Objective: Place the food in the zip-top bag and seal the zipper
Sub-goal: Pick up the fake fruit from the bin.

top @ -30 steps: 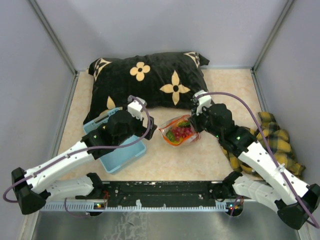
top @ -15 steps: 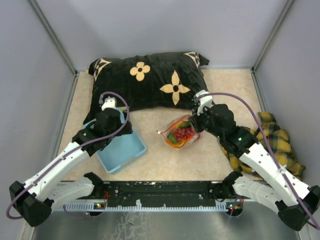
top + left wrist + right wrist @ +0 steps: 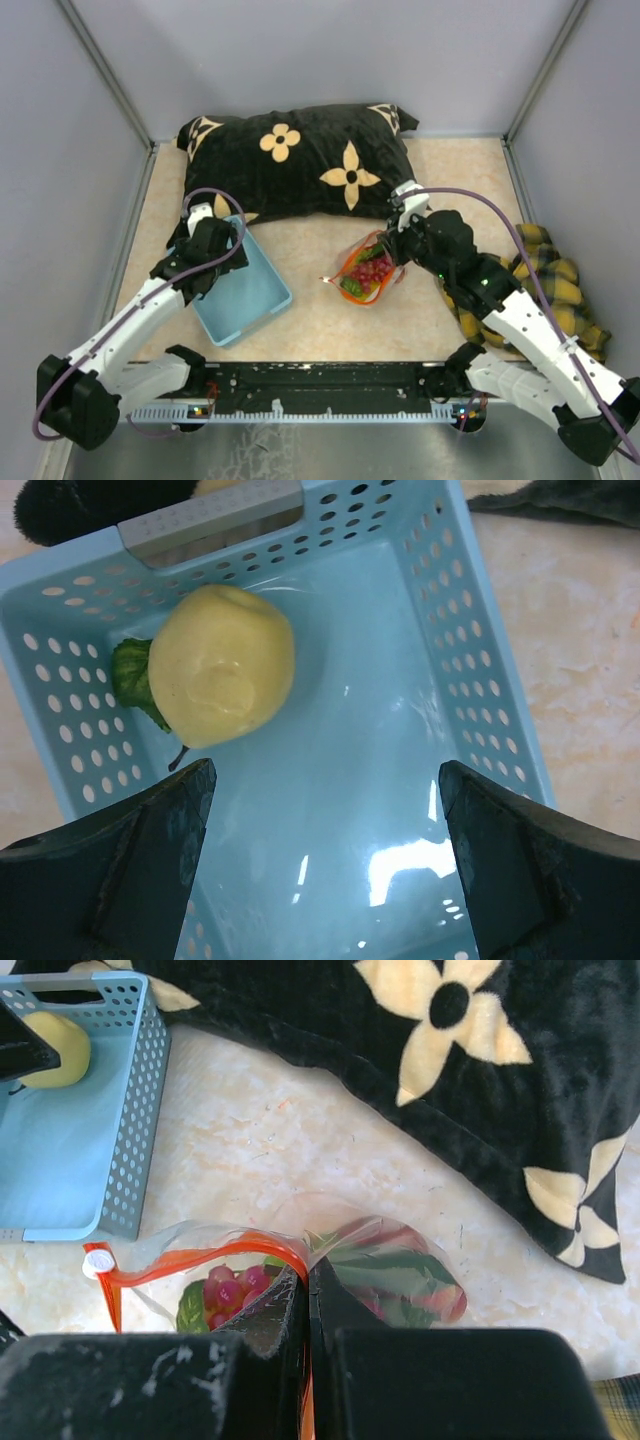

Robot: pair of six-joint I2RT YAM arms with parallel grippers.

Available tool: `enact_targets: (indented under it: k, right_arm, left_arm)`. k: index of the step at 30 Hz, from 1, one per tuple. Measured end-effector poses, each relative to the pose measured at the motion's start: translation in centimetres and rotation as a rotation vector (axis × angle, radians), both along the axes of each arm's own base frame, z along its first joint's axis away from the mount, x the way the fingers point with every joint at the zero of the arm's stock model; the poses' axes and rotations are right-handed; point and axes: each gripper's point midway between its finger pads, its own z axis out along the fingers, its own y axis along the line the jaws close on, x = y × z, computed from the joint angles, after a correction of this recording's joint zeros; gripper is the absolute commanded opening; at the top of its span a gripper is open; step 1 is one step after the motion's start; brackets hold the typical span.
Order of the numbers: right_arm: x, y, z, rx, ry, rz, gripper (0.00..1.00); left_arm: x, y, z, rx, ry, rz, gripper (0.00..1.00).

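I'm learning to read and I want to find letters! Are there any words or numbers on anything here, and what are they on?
No words or numbers can be read anywhere.
The pillow: only flower shapes, no letters.
The bag: a small white tab at the end of its red zipper, too small to show any print.
The basket: plain blue, no writing.

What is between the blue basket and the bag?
Nothing but bare table. In the top view, the strip between the basket and the bag shows only its beige surface.
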Motion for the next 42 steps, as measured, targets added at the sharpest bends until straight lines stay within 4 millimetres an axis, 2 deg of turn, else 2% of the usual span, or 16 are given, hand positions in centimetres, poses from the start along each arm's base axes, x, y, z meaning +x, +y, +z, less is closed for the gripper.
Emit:
enact_targets:
  k: [10, 18, 25, 34, 42]
  right_arm:
    - [-0.3, 0.2, -0.4, 0.009, -0.001, 0.015, 0.00]
    - [-0.5, 0.2, -0.4, 0.014, -0.002, 0.022, 0.00]
    - [-0.5, 0.1, -0.5, 0.013, -0.003, 0.021, 0.00]
    - [-0.6, 0.0, -0.5, 0.014, -0.005, 0.020, 0.00]
    - [-0.5, 0.0, -0.5, 0.013, -0.006, 0.017, 0.00]
  left_arm:
    - [1.3, 3.4, -3.2, 0.132, 0.102, 0.104, 0.99]
    - [2.9, 5.1, -3.8, 0.188, 0.117, 0.153, 0.98]
    - [4.2, 5.7, -5.6, 0.203, 0.166, 0.164, 0.99]
    - [4.6, 5.2, -8.1, 0.190, 0.225, 0.141, 1.00]
    - [4.6, 4.2, -9.1, 0.153, 0.255, 0.108, 0.86]
